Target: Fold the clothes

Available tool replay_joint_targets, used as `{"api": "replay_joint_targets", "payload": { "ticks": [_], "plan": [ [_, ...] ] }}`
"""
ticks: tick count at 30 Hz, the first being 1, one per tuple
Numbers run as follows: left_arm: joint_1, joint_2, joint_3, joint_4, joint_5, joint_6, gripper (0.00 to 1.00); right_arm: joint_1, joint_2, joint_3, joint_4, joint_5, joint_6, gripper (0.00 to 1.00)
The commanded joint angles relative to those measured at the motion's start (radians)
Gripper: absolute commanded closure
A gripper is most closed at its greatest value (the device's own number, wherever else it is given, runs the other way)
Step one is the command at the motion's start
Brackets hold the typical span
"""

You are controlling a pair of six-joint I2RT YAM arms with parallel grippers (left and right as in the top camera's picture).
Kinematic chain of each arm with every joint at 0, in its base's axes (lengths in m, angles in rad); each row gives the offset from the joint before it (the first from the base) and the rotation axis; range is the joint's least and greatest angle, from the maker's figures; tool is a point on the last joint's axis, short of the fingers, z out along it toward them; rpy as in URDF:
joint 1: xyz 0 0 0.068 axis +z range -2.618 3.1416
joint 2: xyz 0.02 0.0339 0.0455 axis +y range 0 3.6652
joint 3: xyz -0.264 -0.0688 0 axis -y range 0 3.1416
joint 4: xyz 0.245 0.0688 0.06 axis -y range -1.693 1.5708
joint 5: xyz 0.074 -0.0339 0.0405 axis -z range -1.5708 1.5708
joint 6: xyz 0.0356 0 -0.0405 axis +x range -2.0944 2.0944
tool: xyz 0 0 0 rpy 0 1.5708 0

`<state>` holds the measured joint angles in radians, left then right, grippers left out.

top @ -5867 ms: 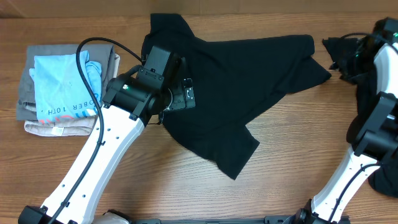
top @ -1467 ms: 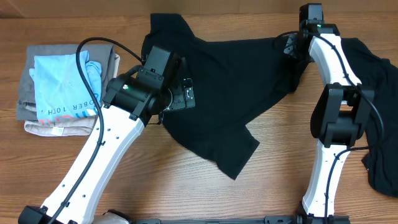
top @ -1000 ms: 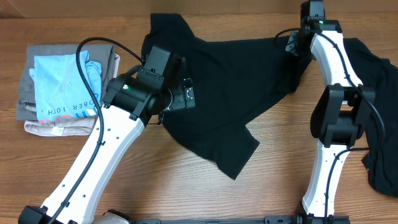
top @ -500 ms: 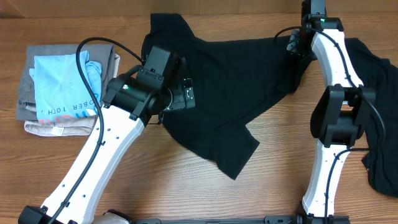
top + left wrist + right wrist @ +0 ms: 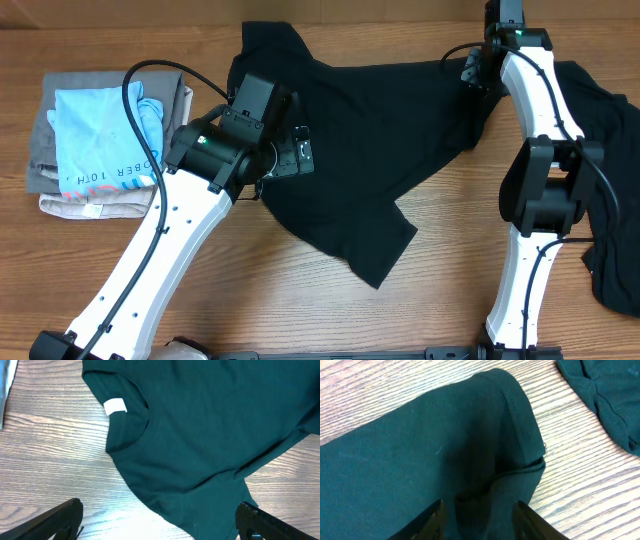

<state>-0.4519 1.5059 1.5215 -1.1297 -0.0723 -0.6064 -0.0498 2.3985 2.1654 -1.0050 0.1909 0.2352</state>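
Just under right claw (image 5: pixel 477 510) — T-shirt (image 5: pixel 420 445).

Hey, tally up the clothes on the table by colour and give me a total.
Black: 2, the spread T-shirt and a heap at the right edge, which may hide more.
Light blue: 1, the lettered shirt.
Grey: 1, the grey garment, folded.
Beige: 1, the beige garment, folded.
Total: 5.
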Motion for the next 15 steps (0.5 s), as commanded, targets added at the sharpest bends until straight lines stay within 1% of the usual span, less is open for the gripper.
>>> {"api": "replay_joint_targets", "payload": {
  "ticks": [1,15],
  "plan": [
    [-0.006,0.006,-0.01,0.003,-0.016,0.001,0.0,0.004,0.016,-0.001,0.012,0.011,0.008,0.56],
    [-0.006,0.006,-0.01,0.003,-0.016,0.001,0.0,0.004,0.05,-0.001,0.015,0.011,0.008,0.56]
  ]
}}
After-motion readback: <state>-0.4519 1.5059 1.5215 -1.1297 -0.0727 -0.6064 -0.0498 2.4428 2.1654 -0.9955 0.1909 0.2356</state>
